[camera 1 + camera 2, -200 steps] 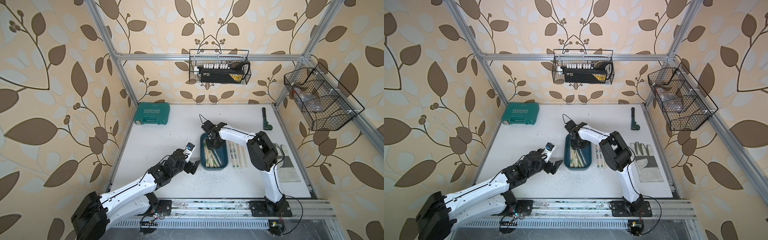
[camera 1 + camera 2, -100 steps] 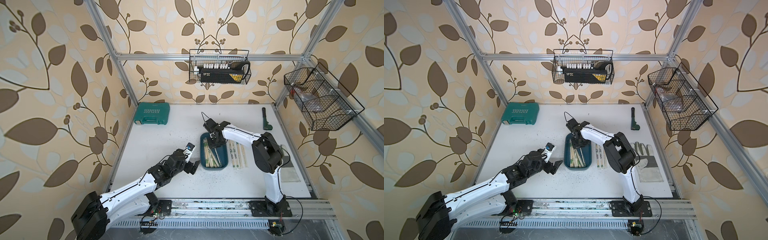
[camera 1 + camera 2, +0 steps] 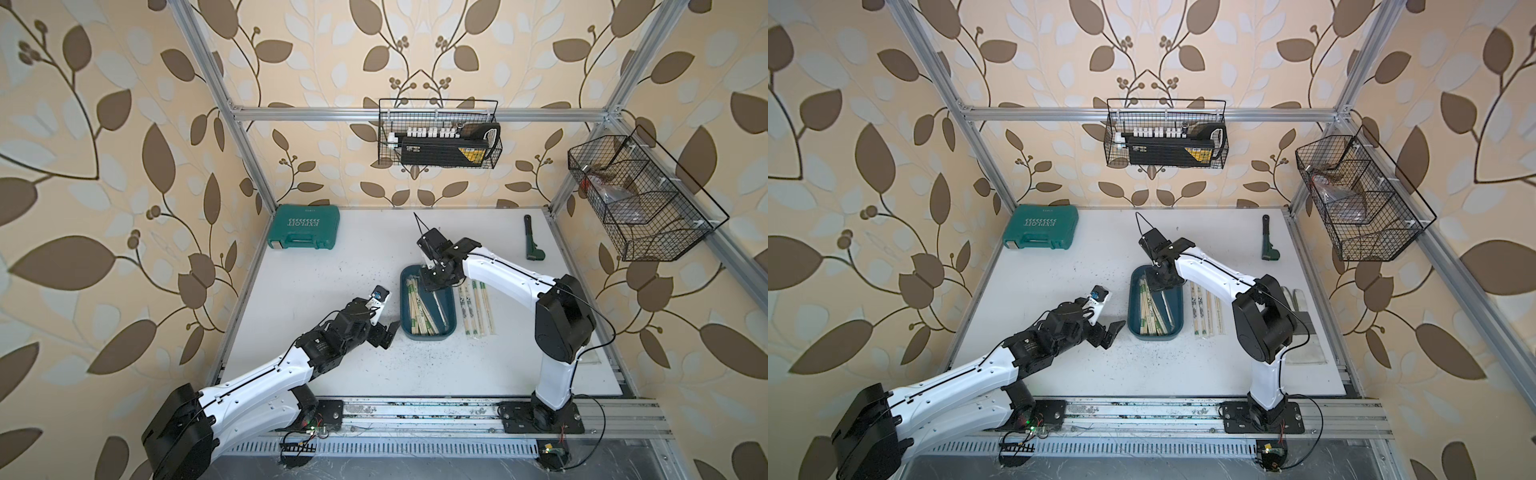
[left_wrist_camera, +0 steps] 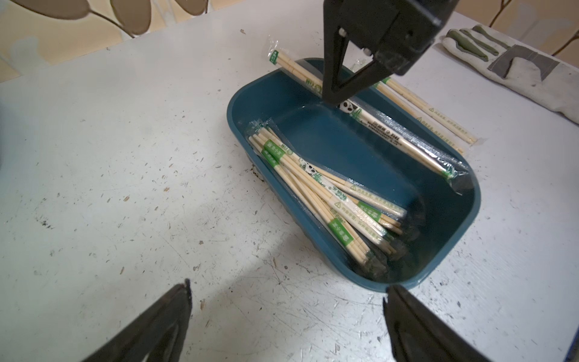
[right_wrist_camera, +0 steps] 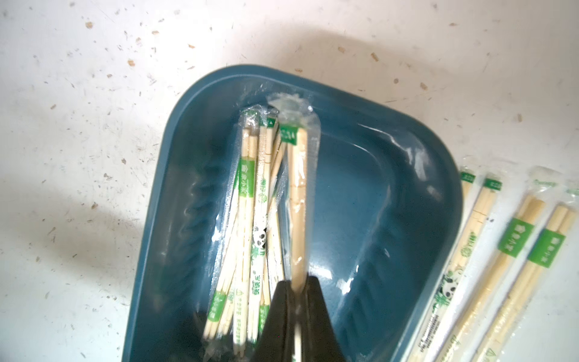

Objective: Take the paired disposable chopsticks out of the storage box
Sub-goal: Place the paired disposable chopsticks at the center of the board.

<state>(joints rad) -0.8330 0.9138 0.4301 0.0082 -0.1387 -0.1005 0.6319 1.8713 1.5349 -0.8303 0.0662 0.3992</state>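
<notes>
Compared with a second ago, the right arm's elbow has swung out toward the right edge of the tabletop (image 3: 332, 374). The right gripper (image 5: 297, 283) is still at the far end of the storage box (image 3: 430, 337) and has finished pinching down on one chopstick pair (image 5: 297, 203). The left arm hasn't budged. The left gripper (image 3: 390, 332) sits spread wide with nothing in it, just beside the box's near-left corner.

The held pair runs lengthwise along the box's right wall, with one end down in the near-right corner. The gripper has it closer to the far end.

The rest of the bundle (image 4: 316, 191) lies lengthwise against the left wall, a bit fanned. Four loose pairs (image 3: 476, 307) lie on the tabletop just right of the box, parallel to it.

The sleeves have green tags with Chinese print I can't read, and a few carry a little panda. The green tool case (image 3: 303, 227) in the far-left corner says "EXPLOIT".
</notes>
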